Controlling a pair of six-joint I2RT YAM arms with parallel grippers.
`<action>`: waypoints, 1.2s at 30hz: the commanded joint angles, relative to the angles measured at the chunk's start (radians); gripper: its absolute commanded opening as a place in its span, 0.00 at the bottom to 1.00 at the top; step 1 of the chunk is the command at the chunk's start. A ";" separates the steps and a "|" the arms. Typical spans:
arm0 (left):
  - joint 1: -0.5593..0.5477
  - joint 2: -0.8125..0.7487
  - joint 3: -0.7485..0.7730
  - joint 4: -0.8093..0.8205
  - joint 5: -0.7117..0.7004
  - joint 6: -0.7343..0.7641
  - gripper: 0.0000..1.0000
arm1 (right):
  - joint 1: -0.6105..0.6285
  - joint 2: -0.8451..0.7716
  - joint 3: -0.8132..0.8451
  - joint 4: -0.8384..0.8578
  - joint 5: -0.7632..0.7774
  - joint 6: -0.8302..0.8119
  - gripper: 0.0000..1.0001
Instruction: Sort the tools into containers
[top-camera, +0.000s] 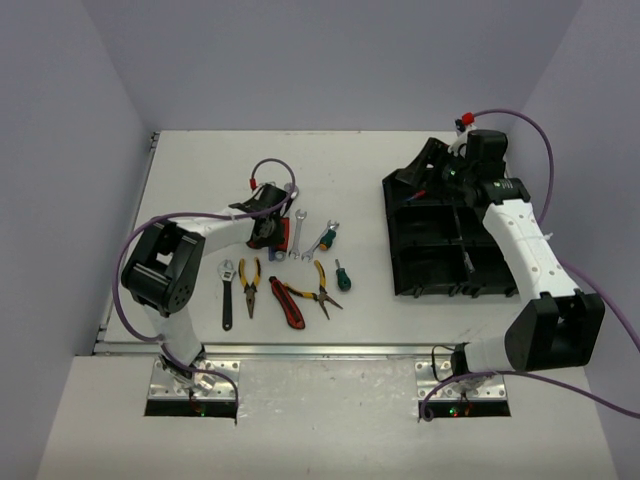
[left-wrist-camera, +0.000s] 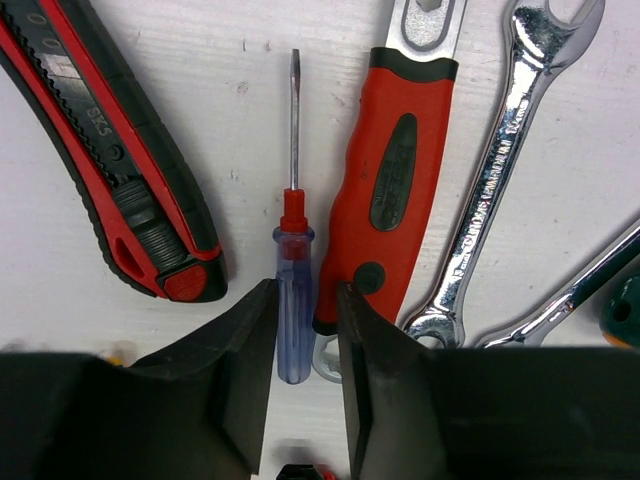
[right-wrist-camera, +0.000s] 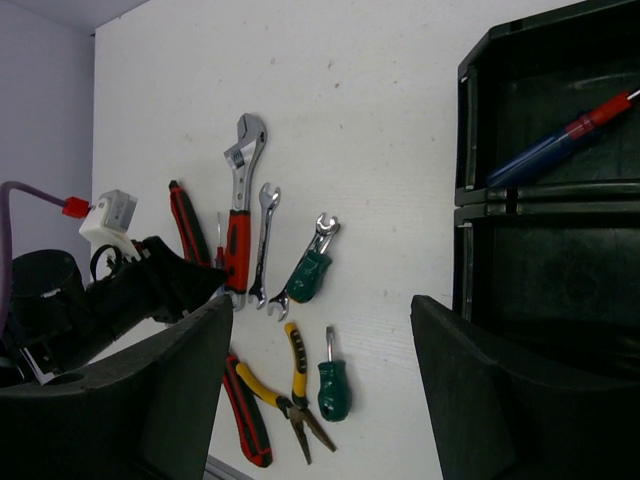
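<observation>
My left gripper (left-wrist-camera: 305, 310) is low over the tool cluster (top-camera: 290, 265) at the table's left. Its jaws stand narrowly open on either side of the blue screwdriver's handle (left-wrist-camera: 295, 300); the left pad touches it and a slim gap shows on the right. Beside it lie a red utility knife (left-wrist-camera: 120, 170), a red-handled wrench (left-wrist-camera: 385, 180) and a silver wrench (left-wrist-camera: 500, 170). My right gripper (right-wrist-camera: 320, 305) hangs open and empty above the black organiser tray (top-camera: 400, 240). A blue-and-red screwdriver (right-wrist-camera: 545, 150) rests in a far compartment.
Nearer the front lie a black-handled adjustable wrench (top-camera: 227, 295), yellow pliers (top-camera: 249, 283), a second red knife (top-camera: 287, 303), more yellow pliers (top-camera: 318, 290) and two green screwdrivers (top-camera: 342, 276) (top-camera: 324, 238). Grey walls close in the table.
</observation>
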 joint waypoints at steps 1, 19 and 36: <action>0.011 0.038 -0.015 0.044 0.000 -0.018 0.25 | 0.006 -0.032 0.008 0.047 -0.031 0.000 0.71; 0.014 -0.093 -0.029 0.028 -0.047 -0.026 0.40 | 0.028 -0.005 0.027 0.043 -0.039 0.001 0.69; 0.034 -0.021 -0.047 0.083 0.045 -0.002 0.28 | 0.052 0.008 0.037 0.037 -0.043 -0.006 0.68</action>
